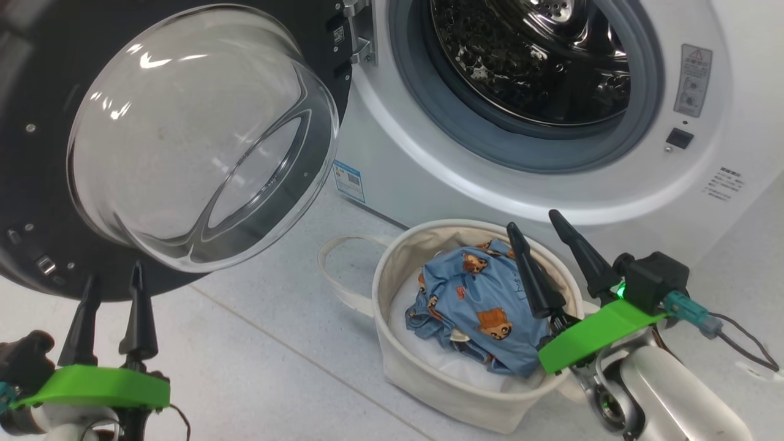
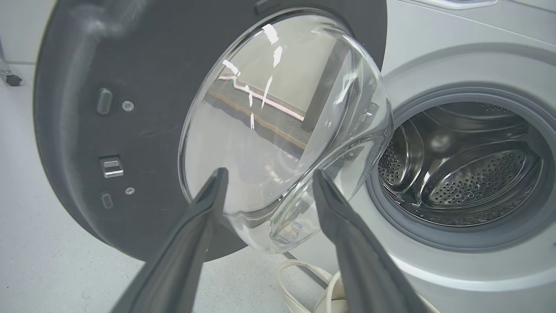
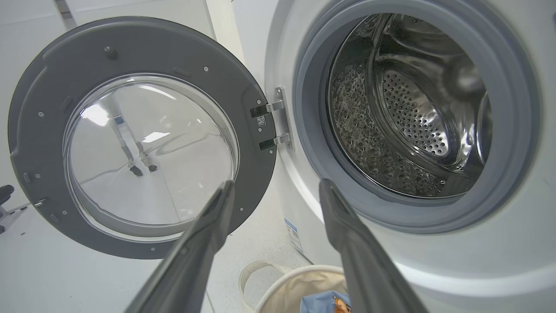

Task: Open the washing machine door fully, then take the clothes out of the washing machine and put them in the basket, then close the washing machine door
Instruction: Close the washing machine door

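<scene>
The washing machine (image 1: 429,177) (image 2: 456,56) (image 3: 456,278) stands with its round black door (image 1: 37,184) (image 2: 108,139) (image 3: 39,108) swung wide to the left, glass bowl bulging out. Its steel drum (image 1: 539,55) (image 3: 408,113) looks bare inside. The light blue clothes (image 1: 478,306) (image 3: 323,302) lie in the cream basket (image 1: 465,398) (image 3: 291,282) on the floor below the drum mouth. My left gripper (image 1: 113,272) (image 2: 269,174) is open just below the door's lower edge. My right gripper (image 1: 533,217) (image 3: 276,184) is open above the basket's right side, holding nothing.
Pale grey floor (image 1: 275,367) stretches between the door and the basket. A looped basket handle (image 1: 334,269) (image 2: 299,287) lies on the floor toward the door. A small blue label (image 1: 349,180) is stuck on the machine's front near the hinge (image 3: 278,124).
</scene>
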You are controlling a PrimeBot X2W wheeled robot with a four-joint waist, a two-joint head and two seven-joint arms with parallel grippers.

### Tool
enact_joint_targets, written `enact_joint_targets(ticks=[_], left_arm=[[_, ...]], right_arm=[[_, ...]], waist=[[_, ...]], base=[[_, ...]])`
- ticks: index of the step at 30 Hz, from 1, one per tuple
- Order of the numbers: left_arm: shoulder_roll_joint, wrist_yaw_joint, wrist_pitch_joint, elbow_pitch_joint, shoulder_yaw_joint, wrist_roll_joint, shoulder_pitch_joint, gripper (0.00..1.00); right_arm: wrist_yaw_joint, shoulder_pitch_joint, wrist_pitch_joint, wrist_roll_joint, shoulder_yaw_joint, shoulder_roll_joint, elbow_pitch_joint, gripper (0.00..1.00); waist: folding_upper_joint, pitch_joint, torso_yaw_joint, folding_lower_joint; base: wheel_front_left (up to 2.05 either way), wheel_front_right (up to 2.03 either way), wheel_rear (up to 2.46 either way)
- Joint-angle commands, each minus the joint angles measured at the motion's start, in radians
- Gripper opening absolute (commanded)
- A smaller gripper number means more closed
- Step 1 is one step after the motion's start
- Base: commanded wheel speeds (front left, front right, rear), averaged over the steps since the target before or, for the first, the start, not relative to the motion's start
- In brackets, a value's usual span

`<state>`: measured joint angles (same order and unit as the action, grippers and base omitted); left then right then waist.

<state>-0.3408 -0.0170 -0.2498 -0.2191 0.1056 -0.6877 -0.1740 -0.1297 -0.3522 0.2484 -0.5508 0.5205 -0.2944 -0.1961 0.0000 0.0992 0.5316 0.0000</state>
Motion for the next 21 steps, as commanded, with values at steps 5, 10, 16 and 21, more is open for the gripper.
enact_joint_targets(ticks=[5, 10, 16, 21], left_arm=[[-0.024, 0.003, -0.012, 0.034, -0.052, 0.020, -0.024, 1.00], [-0.024, 0.004, -0.012, 0.036, -0.051, 0.021, -0.024, 1.00], [-0.025, 0.006, -0.012, 0.047, -0.053, 0.019, -0.023, 1.00], [-0.031, 0.017, -0.012, 0.094, -0.064, 0.025, -0.022, 0.00]], right_arm=[[-0.001, -0.035, 0.011, -0.014, 0.013, -0.005, 0.022, 1.00], [-0.001, -0.026, 0.012, -0.014, 0.008, -0.003, 0.022, 1.00], [-0.001, -0.020, 0.013, -0.013, 0.004, -0.001, 0.025, 1.00], [-0.001, -0.017, 0.013, -0.014, 0.002, -0.001, 0.029, 1.00]], waist=[[0.0000, -0.008, -0.001, 0.0000], [0.0000, -0.012, -0.003, 0.0000], [0.0000, -0.014, -0.003, 0.0000], [0.0000, -0.018, -0.002, 0.0000]], base=[[0.00, 0.00, 0.00], [0.00, 0.00, 0.00], [0.00, 0.00, 0.00], [0.00, 0.00, 0.00]])
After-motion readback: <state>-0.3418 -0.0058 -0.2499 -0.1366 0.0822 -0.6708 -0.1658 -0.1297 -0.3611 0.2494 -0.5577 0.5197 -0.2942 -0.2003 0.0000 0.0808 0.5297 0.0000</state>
